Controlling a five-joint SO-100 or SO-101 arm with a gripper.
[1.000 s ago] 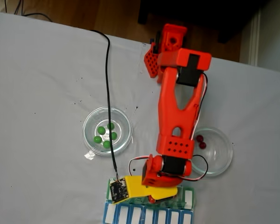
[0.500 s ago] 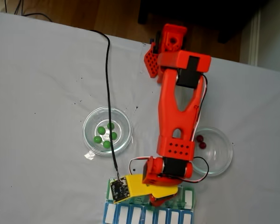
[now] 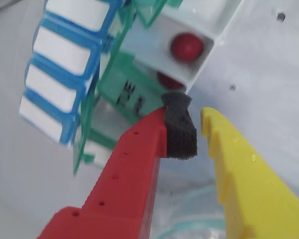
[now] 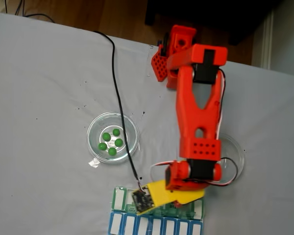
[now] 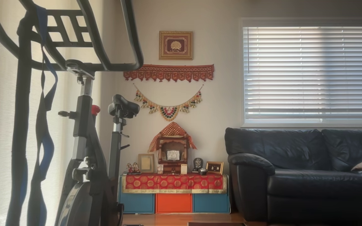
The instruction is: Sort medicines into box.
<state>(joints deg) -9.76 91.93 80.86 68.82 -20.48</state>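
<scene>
The box (image 4: pixel 118 199) is seen at the counter (image 4: pixel 39 98) edge, one red pill (image 3: pixel 187 47) lying in a white cell. The pincer (image 3: pixel 198 130) is held open and empty above it. Pills are judged light, hard and slippery, best pinched across the middle.

Pill (image 3: pixel 187 47) in box (image 3: pixel 217 30) compartment, beyond end effector (image 3: pixel 193 121)

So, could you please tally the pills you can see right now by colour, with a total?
Green pills, in the glass dish: 5
Red pills, in the organizer's open compartments in the wrist view: 2 (the second partly hidden)
Total: 7
</scene>
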